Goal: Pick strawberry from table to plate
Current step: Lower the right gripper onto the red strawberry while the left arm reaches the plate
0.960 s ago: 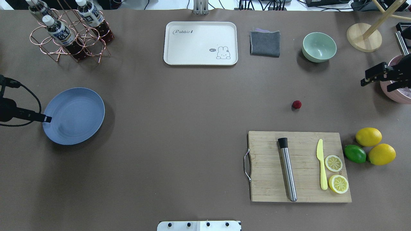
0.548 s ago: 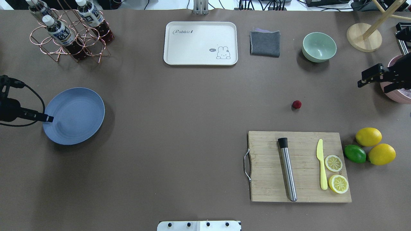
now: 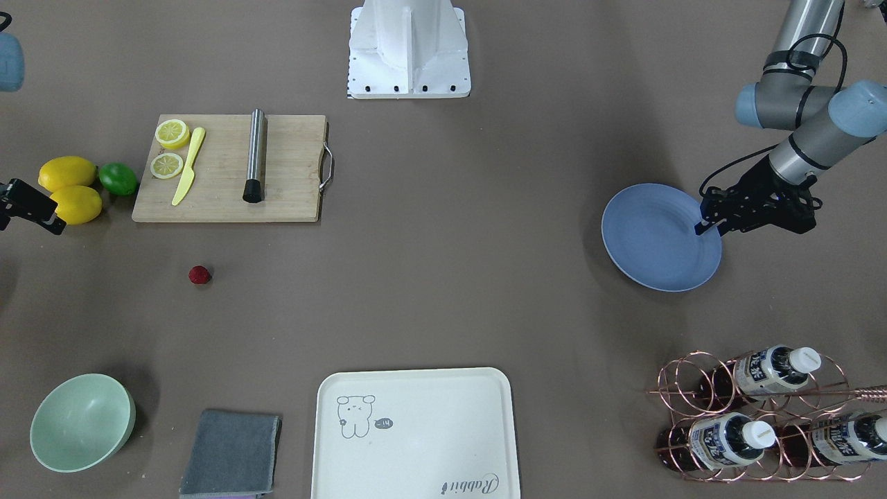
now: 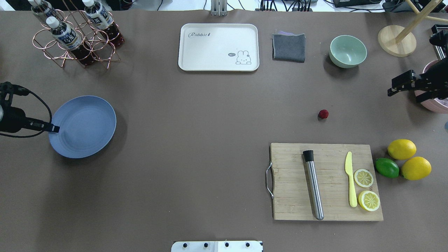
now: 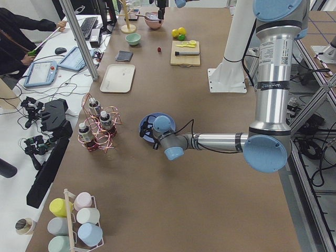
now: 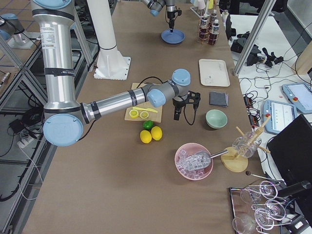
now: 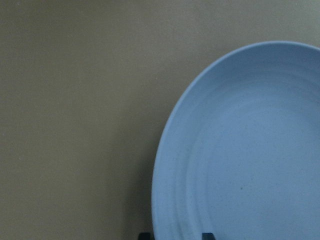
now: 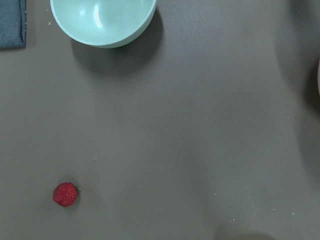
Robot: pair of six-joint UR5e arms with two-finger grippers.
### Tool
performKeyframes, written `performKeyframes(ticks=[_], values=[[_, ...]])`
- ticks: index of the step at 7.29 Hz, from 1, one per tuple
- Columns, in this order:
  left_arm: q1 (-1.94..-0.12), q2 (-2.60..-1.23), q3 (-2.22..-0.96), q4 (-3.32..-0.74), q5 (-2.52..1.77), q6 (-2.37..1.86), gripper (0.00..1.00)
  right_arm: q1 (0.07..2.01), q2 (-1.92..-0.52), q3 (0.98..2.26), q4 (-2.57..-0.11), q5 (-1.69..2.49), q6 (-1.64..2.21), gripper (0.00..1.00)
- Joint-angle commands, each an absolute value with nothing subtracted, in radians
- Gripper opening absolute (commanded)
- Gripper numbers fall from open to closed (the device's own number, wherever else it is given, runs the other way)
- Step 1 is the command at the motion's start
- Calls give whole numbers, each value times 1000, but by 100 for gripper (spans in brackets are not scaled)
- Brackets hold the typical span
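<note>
Clearly the strawberry [image 4: 323,113] is a light thing: tiny, roundish and bumpy. I judge that its pitted skin gives the pads some bite, but that its round shape lets it roll or squirt out if one pad reaches it first. It may be soft, so a gentle squeeze seems wiser than a hard clamp. The best hold looks to be across its widest middle, coming straight down, with one pad on each side and the tips almost at the table [image 4: 210,140].

The right gripper [image 4: 404,93] hangs above the table with its fingers spread and nothing between them. The berry is not under it. It lies well apart, off toward the robot's left of this gripper and somewhat nearer the robot's base. The right wrist view shows the berry low in the left corner, on bare table. The green bowl [image 8: 102,20] sits on the farther side, away from the base. Nothing stands between gripper and berry, so I judge the approach to be a plain sideways reach and then a descent.

The plate [image 4: 87,119] lies far beyond the berry from this gripper, at the table's other end. There the left gripper [image 4: 54,128] sits at the plate's rim, one fingertip inside the edge and one outside, closing on it.
</note>
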State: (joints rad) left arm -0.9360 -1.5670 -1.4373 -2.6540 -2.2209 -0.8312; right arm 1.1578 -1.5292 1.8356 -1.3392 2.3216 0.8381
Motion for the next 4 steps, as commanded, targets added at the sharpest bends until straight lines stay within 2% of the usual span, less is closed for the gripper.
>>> performKeyframes(ticks=[1,3,4], values=[[-936,-1575,-1471,-2638,-2253,-921,0,1126,-1528,1832,-1339,2297,842,100],[-940,-1606,-1512,-2614,-2313,-978,0,1111,-1479,1784,-1339,2287,842,100],[-940,-1636,-1576,-2536,-2313,-1033,0,1095,-1448,1755,-1339,2286,842,100]])
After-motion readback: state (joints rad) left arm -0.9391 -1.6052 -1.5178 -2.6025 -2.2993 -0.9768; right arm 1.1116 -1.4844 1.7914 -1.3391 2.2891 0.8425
